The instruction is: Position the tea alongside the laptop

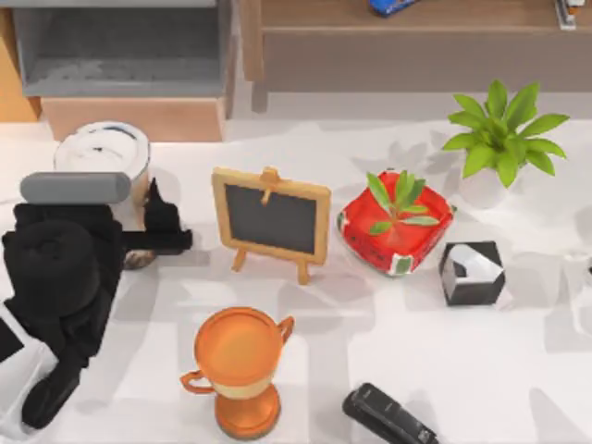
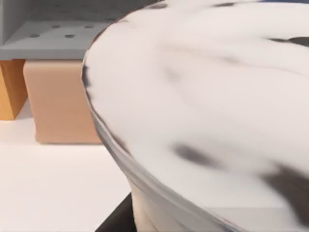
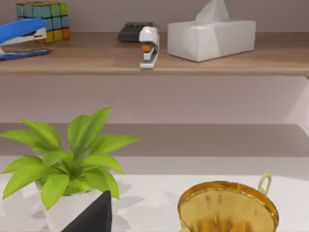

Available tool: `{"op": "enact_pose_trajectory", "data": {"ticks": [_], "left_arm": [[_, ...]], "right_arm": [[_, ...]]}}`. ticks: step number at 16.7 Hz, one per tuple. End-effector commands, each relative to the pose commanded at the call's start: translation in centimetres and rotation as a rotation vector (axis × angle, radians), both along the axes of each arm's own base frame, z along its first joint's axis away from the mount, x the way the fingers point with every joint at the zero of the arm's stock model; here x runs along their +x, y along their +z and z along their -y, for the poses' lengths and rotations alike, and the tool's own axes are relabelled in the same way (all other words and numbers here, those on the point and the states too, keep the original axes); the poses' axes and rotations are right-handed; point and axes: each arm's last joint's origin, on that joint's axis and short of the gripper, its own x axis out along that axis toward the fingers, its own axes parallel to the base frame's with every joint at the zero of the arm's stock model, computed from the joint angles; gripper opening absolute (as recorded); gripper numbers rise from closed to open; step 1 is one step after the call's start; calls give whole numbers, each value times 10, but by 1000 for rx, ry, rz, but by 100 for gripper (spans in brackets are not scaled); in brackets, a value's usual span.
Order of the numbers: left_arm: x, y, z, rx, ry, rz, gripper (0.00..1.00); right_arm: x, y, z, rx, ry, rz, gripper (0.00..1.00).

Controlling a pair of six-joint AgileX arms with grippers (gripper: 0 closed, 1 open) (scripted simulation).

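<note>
The tea (image 1: 102,153), a clear cup with a white domed lid, stands at the table's back left, with dark pearls low in it. My left gripper (image 1: 153,231) reaches in from the left and is shut on the cup's side. In the left wrist view the lid (image 2: 203,96) looms very close, with one black finger (image 2: 116,222) under it. A pale slab (image 1: 18,388) pokes out beneath my left arm; I cannot tell whether it is the laptop. My right gripper (image 3: 91,220) is a dark wedge hovering near the potted plant.
Right of the tea stand a small chalkboard easel (image 1: 271,222), a red planter box (image 1: 356,231) and a black-and-white cube (image 1: 472,273). An orange trophy cup (image 1: 239,365) and a black stapler (image 1: 388,416) sit near the front. A potted plant (image 1: 499,139) is back right; a grey cabinet (image 1: 120,55) is behind the tea.
</note>
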Motion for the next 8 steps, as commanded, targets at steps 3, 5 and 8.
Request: {"op": "enact_pose_trajectory", "data": {"ticks": [3,5,8], "left_arm": [[0,0,0,0,0,0,25],[0,0,0,0,0,0,10],[0,0,0,0,0,0,0]], "right_arm": [[0,0,0,0,0,0,100],[0,0,0,0,0,0,100],[0,0,0,0,0,0,100]]}}
